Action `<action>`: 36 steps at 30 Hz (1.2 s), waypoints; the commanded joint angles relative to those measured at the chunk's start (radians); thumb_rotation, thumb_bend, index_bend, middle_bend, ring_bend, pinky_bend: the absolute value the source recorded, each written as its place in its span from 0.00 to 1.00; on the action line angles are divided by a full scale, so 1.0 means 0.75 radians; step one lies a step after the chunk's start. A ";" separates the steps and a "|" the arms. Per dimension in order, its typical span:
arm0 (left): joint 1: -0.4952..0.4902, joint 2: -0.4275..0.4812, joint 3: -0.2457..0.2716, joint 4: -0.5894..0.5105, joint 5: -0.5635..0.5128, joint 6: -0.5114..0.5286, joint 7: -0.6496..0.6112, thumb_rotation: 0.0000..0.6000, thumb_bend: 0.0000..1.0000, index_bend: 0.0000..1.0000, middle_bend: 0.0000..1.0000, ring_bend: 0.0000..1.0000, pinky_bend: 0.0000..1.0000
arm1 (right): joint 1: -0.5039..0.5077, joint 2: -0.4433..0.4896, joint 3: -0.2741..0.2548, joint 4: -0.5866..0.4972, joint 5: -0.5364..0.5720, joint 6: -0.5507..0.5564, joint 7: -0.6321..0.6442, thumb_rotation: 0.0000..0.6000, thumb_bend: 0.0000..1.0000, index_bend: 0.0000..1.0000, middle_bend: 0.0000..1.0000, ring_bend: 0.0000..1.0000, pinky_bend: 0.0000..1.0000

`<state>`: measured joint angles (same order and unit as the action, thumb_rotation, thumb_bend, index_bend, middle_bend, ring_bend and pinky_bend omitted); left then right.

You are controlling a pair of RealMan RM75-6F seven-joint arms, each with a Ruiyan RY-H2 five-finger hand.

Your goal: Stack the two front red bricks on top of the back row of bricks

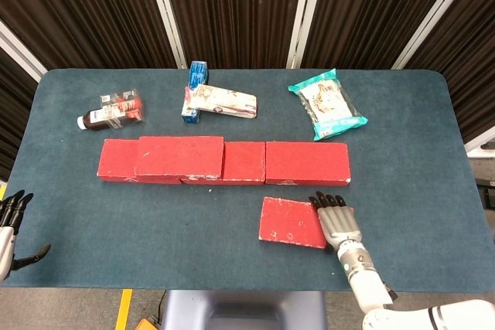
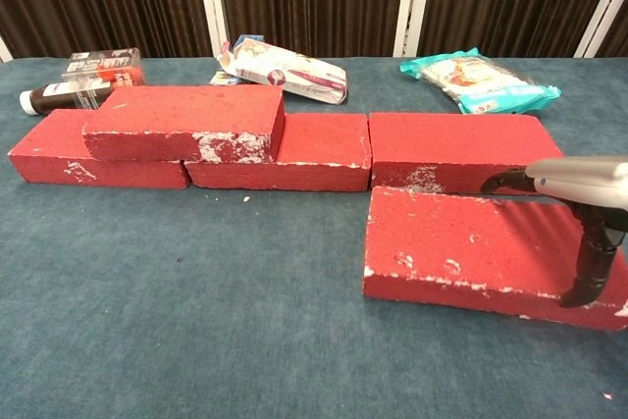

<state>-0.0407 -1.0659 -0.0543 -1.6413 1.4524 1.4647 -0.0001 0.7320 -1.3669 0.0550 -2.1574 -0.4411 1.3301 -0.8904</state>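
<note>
One brick up, one left to lift

Taking the back row [image 1: 224,161] as the landmark: one stacked brick [image 1: 179,156] already lies on top of its left part, straddling a joint. The remaining front brick [image 1: 292,222] lies on the table [image 1: 433,152] just in front of the row's right end. The right hand [image 1: 337,221] rests on that brick's right end, thumb down its near face, fingers laid together over the top; a firm clamp cannot be confirmed. The left hand [image 1: 9,222] waits far to the row's front-left, fingers apart, holding nothing. Behind the row lie packets [image 1: 328,103], but their print is too small to read.
</note>
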 commanded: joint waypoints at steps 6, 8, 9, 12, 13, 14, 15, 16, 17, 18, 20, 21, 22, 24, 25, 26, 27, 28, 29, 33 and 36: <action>0.001 0.003 0.004 -0.002 0.002 0.007 -0.008 1.00 0.18 0.00 0.00 0.00 0.04 | 0.004 -0.006 -0.005 -0.015 -0.011 0.020 0.019 1.00 0.00 0.00 0.00 0.00 0.00; 0.001 0.005 0.008 -0.006 0.004 0.008 -0.007 1.00 0.18 0.00 0.00 0.00 0.04 | 0.009 -0.015 -0.003 -0.010 0.001 0.017 0.020 1.00 0.00 0.00 0.00 0.00 0.00; 0.002 0.006 0.009 -0.006 0.003 0.007 -0.008 1.00 0.18 0.00 0.00 0.00 0.04 | 0.012 -0.021 -0.002 -0.006 0.005 0.018 0.019 1.00 0.00 0.00 0.00 0.00 0.00; -0.001 0.010 0.009 -0.008 -0.006 -0.002 -0.008 1.00 0.18 0.00 0.00 0.00 0.04 | 0.021 -0.041 0.002 -0.001 0.019 0.018 0.018 1.00 0.00 0.00 0.00 0.00 0.00; -0.001 0.012 0.009 -0.010 -0.008 -0.002 -0.011 1.00 0.18 0.00 0.00 0.00 0.04 | 0.024 -0.049 0.004 0.002 0.024 0.021 0.018 1.00 0.00 0.00 0.00 0.00 0.00; -0.001 0.013 0.009 -0.010 -0.008 -0.001 -0.011 1.00 0.18 0.00 0.00 0.00 0.04 | 0.027 -0.055 0.005 0.004 0.026 0.023 0.017 1.00 0.00 0.00 0.00 0.00 0.00; -0.001 0.013 0.009 -0.010 -0.009 0.000 -0.011 1.00 0.18 0.00 0.00 0.00 0.04 | 0.029 -0.061 0.006 0.007 0.030 0.025 0.015 1.00 0.00 0.00 0.00 0.00 0.00; -0.001 0.013 0.009 -0.010 -0.011 0.000 -0.010 1.00 0.18 0.00 0.00 0.00 0.04 | 0.032 -0.066 0.007 0.009 0.034 0.028 0.013 1.00 0.00 0.00 0.00 0.00 0.00; -0.001 0.014 0.009 -0.011 -0.013 0.000 -0.010 1.00 0.18 0.00 0.00 0.00 0.04 | 0.036 -0.073 0.008 0.013 0.041 0.032 0.009 1.00 0.00 0.00 0.00 0.00 0.00; -0.001 0.014 0.010 -0.012 -0.014 -0.001 -0.009 1.00 0.18 0.00 0.00 0.00 0.04 | 0.038 -0.078 0.009 0.017 0.045 0.035 0.007 1.00 0.00 0.00 0.00 0.00 0.00; -0.002 0.015 0.011 -0.014 -0.014 -0.003 -0.006 1.00 0.18 0.00 0.00 0.00 0.04 | 0.042 -0.092 0.012 0.029 0.050 0.047 0.004 1.00 0.00 0.00 0.00 0.00 0.00; -0.002 0.016 0.012 -0.016 -0.014 -0.003 -0.005 1.00 0.18 0.00 0.00 0.00 0.04 | 0.043 -0.098 0.013 0.035 0.052 0.054 0.003 1.00 0.00 0.00 0.00 0.00 0.00; -0.002 0.016 0.012 -0.016 -0.013 -0.003 -0.005 1.00 0.18 0.00 0.00 0.00 0.04 | 0.043 -0.100 0.013 0.037 0.052 0.056 0.002 1.00 0.00 0.00 0.00 0.00 0.00; -0.002 0.016 0.013 -0.017 -0.013 -0.003 -0.005 1.00 0.18 0.00 0.00 0.00 0.04 | 0.044 -0.103 0.013 0.039 0.053 0.059 0.001 1.00 0.00 0.00 0.00 0.00 0.00; -0.002 0.017 0.013 -0.018 -0.013 -0.003 -0.005 1.00 0.18 0.00 0.00 0.00 0.04 | 0.044 -0.107 0.013 0.043 0.053 0.064 -0.001 1.00 0.00 0.00 0.00 0.00 0.00; -0.001 0.017 0.014 -0.018 -0.014 -0.003 -0.003 1.00 0.18 0.00 0.00 0.00 0.04 | 0.045 -0.113 0.012 0.050 0.053 0.070 -0.004 1.00 0.00 0.00 0.00 0.00 0.00; -0.001 0.017 0.014 -0.020 -0.015 -0.002 -0.002 1.00 0.18 0.00 0.00 0.00 0.04 | 0.045 -0.122 0.013 0.058 0.052 0.076 -0.004 1.00 0.00 0.00 0.00 0.00 0.00; -0.002 0.017 0.014 -0.020 -0.017 -0.004 -0.002 1.00 0.18 0.00 0.00 0.00 0.04 | 0.045 -0.127 0.014 0.063 0.053 0.078 -0.002 1.00 0.00 0.00 0.00 0.00 0.00; -0.002 0.017 0.013 -0.021 -0.024 -0.007 -0.003 1.00 0.18 0.00 0.00 0.00 0.04 | 0.045 -0.138 0.015 0.076 0.057 0.077 -0.001 1.00 0.00 0.00 0.00 0.00 0.00; -0.003 0.017 0.015 -0.028 -0.029 -0.008 0.018 1.00 0.18 0.00 0.00 0.00 0.04 | 0.046 -0.164 0.015 0.101 0.052 0.083 -0.002 1.00 0.00 0.00 0.01 0.00 0.00; -0.004 0.015 0.016 -0.034 -0.035 -0.013 0.033 1.00 0.18 0.00 0.00 0.00 0.04 | 0.044 -0.180 0.016 0.112 0.043 0.091 -0.001 1.00 0.00 0.00 0.03 0.00 0.00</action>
<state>-0.0436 -1.0544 -0.0426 -1.6660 1.4271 1.4558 0.0236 0.7651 -1.5005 0.0665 -2.0741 -0.4074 1.3973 -0.8913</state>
